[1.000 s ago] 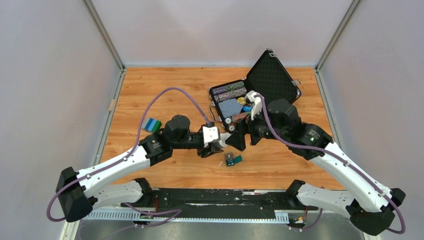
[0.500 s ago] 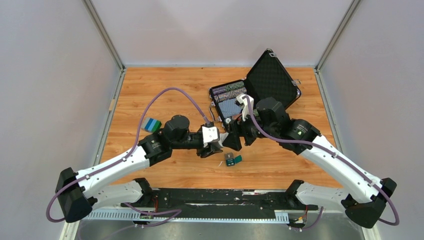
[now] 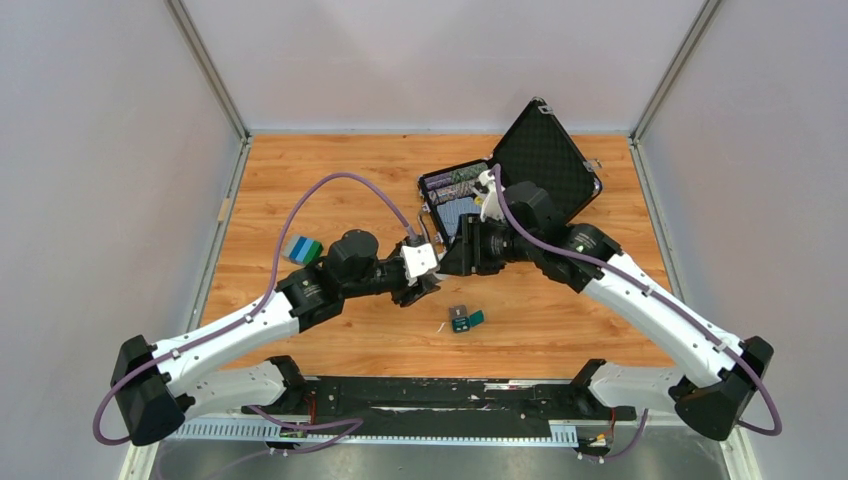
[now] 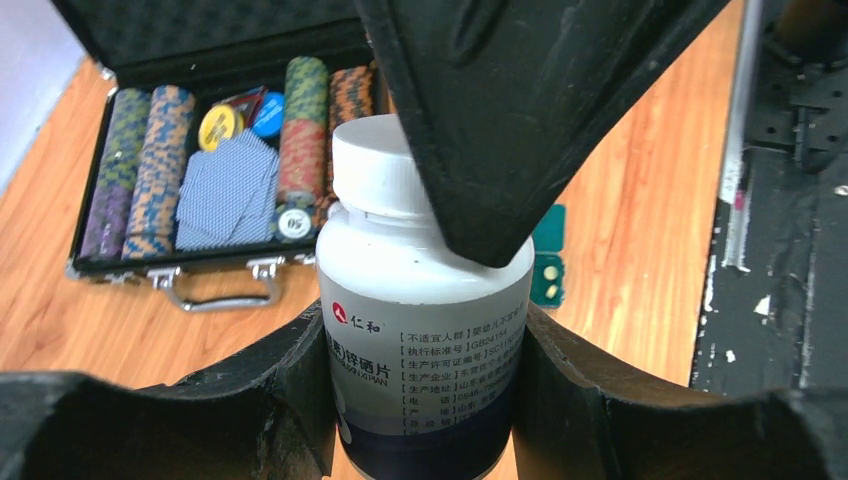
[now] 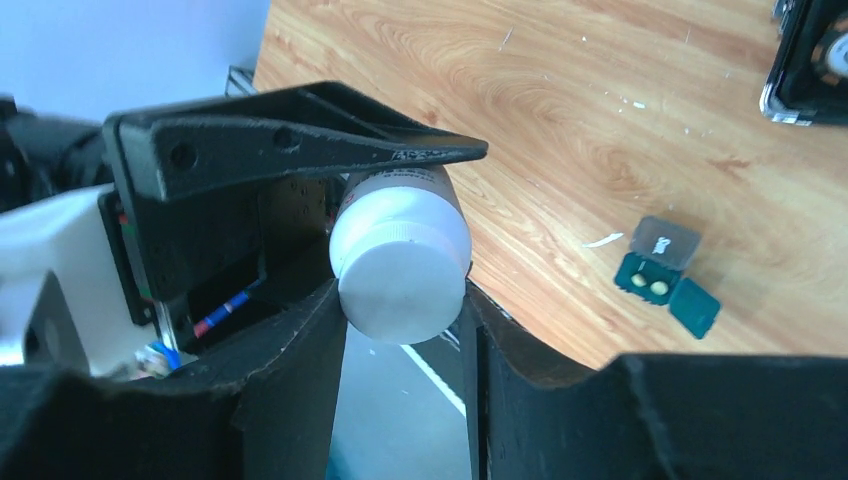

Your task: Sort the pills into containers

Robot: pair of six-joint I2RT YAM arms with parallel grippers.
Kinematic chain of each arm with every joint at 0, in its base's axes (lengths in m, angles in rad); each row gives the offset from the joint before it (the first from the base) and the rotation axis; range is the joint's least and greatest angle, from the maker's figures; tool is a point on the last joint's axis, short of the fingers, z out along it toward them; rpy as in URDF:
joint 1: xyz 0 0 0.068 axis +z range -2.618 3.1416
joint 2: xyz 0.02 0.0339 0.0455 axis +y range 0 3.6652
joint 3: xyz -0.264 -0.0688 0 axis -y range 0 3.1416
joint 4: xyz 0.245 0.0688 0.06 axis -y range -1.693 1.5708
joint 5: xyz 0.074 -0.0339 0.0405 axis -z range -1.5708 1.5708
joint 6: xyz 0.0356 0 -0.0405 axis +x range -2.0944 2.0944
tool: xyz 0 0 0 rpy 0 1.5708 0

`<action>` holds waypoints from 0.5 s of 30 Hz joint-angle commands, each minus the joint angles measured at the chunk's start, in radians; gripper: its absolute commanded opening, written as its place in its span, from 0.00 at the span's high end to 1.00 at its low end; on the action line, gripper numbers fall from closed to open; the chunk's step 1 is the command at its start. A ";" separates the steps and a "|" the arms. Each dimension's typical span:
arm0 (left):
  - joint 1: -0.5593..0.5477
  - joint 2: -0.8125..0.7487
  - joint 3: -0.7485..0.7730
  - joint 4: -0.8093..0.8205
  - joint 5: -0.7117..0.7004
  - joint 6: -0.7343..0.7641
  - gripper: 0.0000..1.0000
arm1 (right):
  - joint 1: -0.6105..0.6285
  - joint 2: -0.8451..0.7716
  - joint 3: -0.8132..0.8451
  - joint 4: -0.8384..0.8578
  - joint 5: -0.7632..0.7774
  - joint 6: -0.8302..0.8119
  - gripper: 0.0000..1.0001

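Wooden tabletop (image 3: pixel 300 180): my left end effector (image 4: pixel 425 350) clamps pill bottle (image 4: pixel 420 290); right end effector (image 5: pixel 400 295) pinches its white cap (image 5: pixel 400 255); teal box (image 3: pixel 466 319) lies open.

Chip case (image 3: pixel 545 160) behind the bottle (image 4: pixel 425 290) — box (image 5: pixel 692 307) in front, two pills (image 5: pixel 638 283) inside

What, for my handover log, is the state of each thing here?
Bottle, cap on, clamped by its body in the left gripper.
Right gripper, fingers against both sides of the cap.
Teal box, open, two pills inside.
Chip case, open, lid raised.
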 commanded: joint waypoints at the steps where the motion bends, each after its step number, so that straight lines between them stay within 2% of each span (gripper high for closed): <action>1: -0.008 -0.018 0.008 0.153 -0.043 -0.021 0.99 | 0.001 0.062 0.040 0.051 0.049 0.295 0.77; 2: -0.008 -0.017 0.006 0.158 -0.050 -0.022 0.99 | 0.000 0.068 0.046 0.055 0.048 0.326 0.64; 3: -0.008 -0.016 0.003 0.159 -0.055 -0.025 0.99 | 0.000 0.068 0.054 0.058 0.049 0.340 0.44; 4: -0.008 -0.016 0.001 0.159 -0.061 -0.027 0.99 | 0.000 0.062 0.058 0.065 0.057 0.341 0.31; 5: -0.008 -0.016 -0.001 0.158 -0.064 -0.032 0.99 | 0.001 0.049 0.059 0.072 0.073 0.326 0.23; 8: -0.009 -0.029 0.000 0.151 -0.070 -0.041 0.99 | -0.006 -0.013 0.049 0.081 0.141 0.258 0.13; 12: -0.008 -0.052 -0.003 0.147 -0.065 -0.043 0.98 | -0.032 -0.104 0.010 0.080 0.138 0.094 0.10; 15: -0.007 -0.058 -0.001 0.141 -0.051 -0.037 0.98 | -0.032 -0.159 -0.030 0.082 0.043 -0.061 0.10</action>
